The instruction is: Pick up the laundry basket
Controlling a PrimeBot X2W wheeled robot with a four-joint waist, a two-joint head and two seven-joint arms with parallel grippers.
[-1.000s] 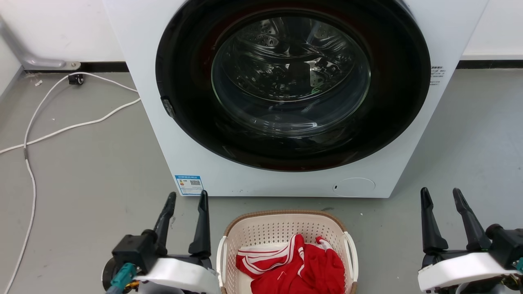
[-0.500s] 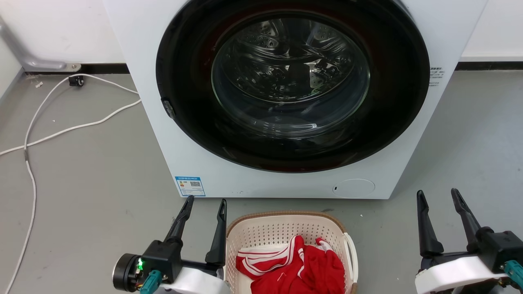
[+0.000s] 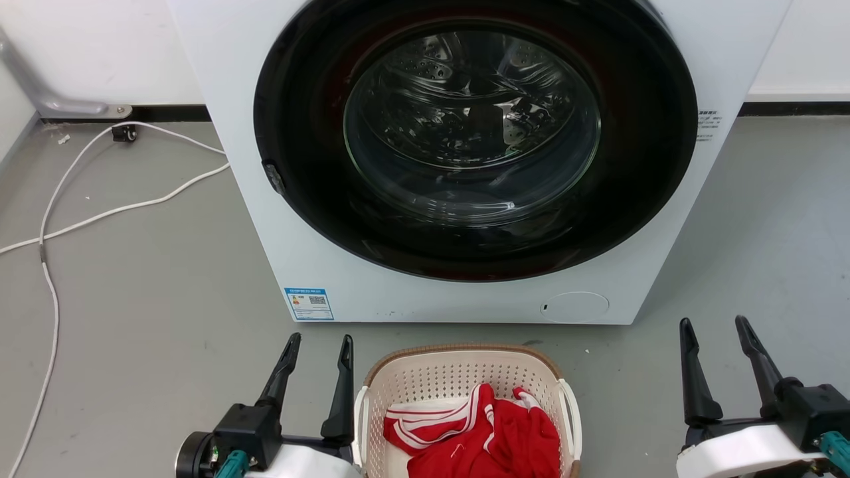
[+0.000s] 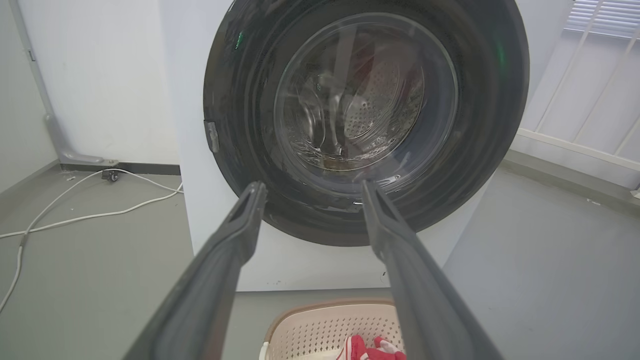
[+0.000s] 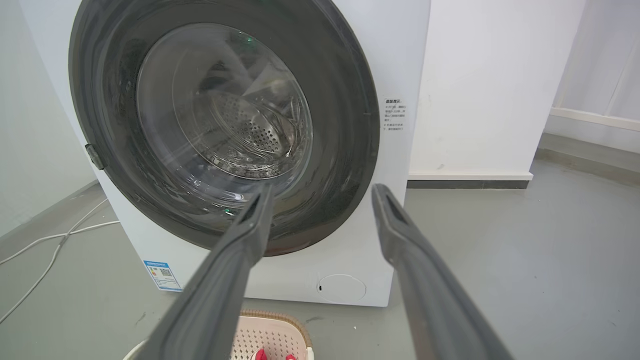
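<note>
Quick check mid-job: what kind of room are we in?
Probably a laundry area: a white front-loading washing machine with a round dark glass door, and before it a cream perforated plastic laundry basket holding red-and-white clothing.

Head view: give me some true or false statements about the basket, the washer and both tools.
1. The basket holds a red garment. True.
2. The washer door is open. False: it is shut.
3. The left tool is shut on the basket's handle. False: it is open beside the basket, holding nothing.
4. The right tool is open, well apart from the basket. True.
5. A white cable lies on the floor left of the washer. True.
6. The basket sits on top of the washer. False: it is on the floor in front.
</note>
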